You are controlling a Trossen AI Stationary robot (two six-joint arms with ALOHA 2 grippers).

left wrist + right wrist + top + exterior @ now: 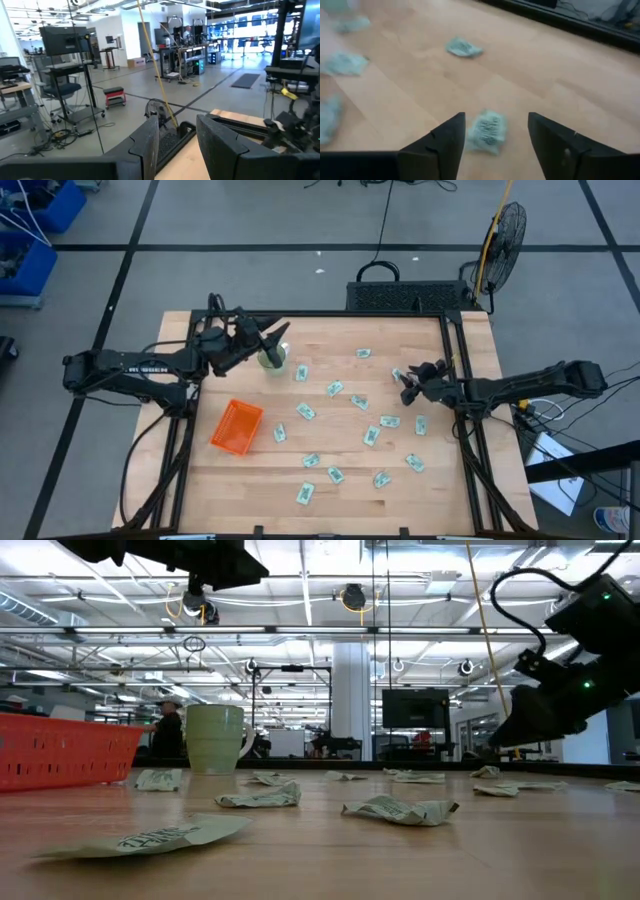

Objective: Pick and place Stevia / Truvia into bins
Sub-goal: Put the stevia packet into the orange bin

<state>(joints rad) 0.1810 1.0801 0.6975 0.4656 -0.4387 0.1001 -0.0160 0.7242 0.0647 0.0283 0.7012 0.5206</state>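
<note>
Several white-and-green Stevia packets [334,388] lie flat and scattered across the wooden table. The orange bin [236,427] sits on the table's left half, and it also shows in the low view [60,750]. My right gripper [496,120] is open and hovers low over the table's right side [405,380]. One packet [487,131] lies on the wood between its fingers, and I see no touch. My left gripper [177,122] is open and raised above the green cup [272,358], pointing level toward the far edge.
The round green cup [215,738] stands near the far left of the table, just beyond the bin. A black frame rail [455,340] runs along the far and right edges. A fan [505,230] stands on the floor past the far right corner. People show far behind.
</note>
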